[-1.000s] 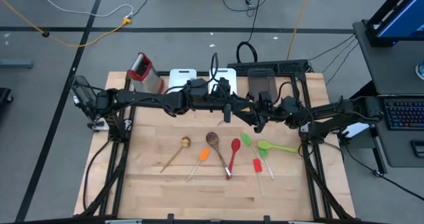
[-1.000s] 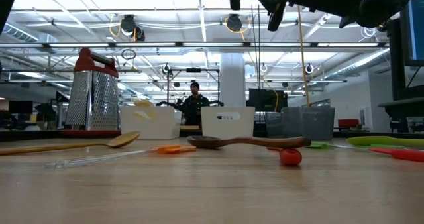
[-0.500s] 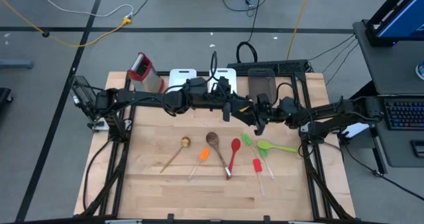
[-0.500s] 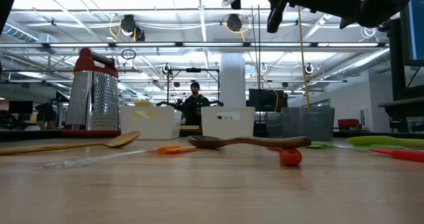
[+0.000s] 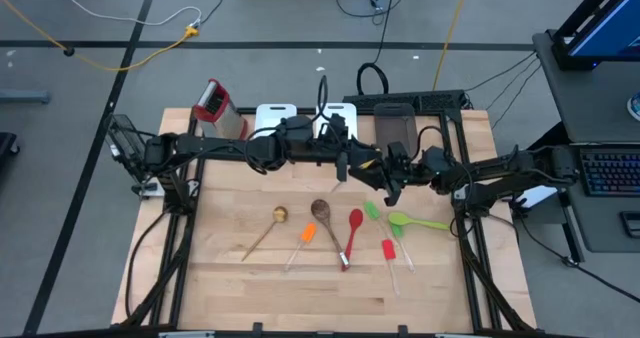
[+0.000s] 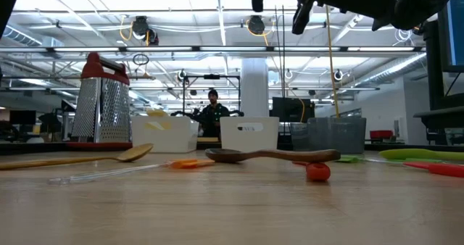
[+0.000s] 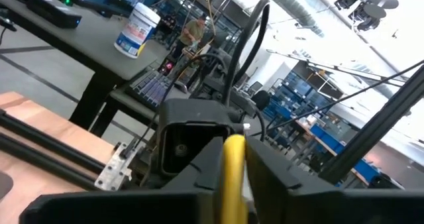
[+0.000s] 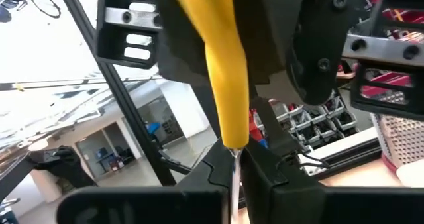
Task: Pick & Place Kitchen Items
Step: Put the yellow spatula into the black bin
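R gripper (image 5: 385, 181) now clamped on yellow spatula (image 8: 222, 65) handle | L gripper (image 5: 345, 166) grip loosening | axis runs gripper-to-gripper

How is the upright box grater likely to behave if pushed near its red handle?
The box grater stands tall on a narrow base, so it would probably tip rather than slide. Its perforated steel walls suggest that it is stiff, and probably light for its size.

Wooden table (image 5: 230, 278) with spoons (image 5: 322, 212), spatulas (image 5: 306, 234), grater (image 5: 213, 106), bins (image 5: 274, 115).

robotics lab: exposed ceiling ducts (image 6: 217, 51), workstation desks (image 7: 99, 58), floor cables (image 5: 120, 18).
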Robot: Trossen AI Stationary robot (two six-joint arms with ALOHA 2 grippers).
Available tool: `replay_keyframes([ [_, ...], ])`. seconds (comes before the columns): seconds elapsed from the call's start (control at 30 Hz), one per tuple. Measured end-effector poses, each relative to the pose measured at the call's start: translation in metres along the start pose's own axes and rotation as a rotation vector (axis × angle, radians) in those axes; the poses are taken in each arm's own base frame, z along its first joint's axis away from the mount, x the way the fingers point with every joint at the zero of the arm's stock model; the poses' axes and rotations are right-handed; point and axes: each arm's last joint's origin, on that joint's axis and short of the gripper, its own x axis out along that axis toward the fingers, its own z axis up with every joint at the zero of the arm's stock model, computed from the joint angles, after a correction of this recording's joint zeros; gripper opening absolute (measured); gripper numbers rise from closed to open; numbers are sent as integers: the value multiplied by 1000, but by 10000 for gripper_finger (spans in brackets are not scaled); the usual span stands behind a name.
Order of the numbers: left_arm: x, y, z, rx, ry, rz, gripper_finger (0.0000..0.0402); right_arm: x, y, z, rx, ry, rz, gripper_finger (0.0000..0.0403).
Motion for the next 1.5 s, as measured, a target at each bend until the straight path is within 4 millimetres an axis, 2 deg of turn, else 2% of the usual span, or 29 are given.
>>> replay_keyframes([
  [0.33,-2,7,5,-32,-9,16,202,-1,-12,-2,24,26,-119,4],
  [0.47,-7,15,14,-22,6,17,237,-2,-17,-4,43,54,-153,4],
  [0.57,-18,23,26,26,41,71,254,-2,-18,-6,62,70,-163,3],
  [0.73,-42,42,48,18,101,216,267,-7,-23,-6,73,102,-237,3],
  [0.87,-59,55,55,27,168,311,268,-16,-30,-2,58,144,-325,3],
  [1.03,-75,62,58,10,255,395,268,-30,-38,17,4,123,-417,3],
  [1.2,-79,64,54,39,318,429,269,-57,-56,33,-31,116,-705,3],
  [1.33,-79,65,50,57,348,447,269,-79,-70,45,29,124,-884,3],
  [1.5,-79,65,50,67,348,445,269,-91,-85,69,76,204,-1089,3],
])
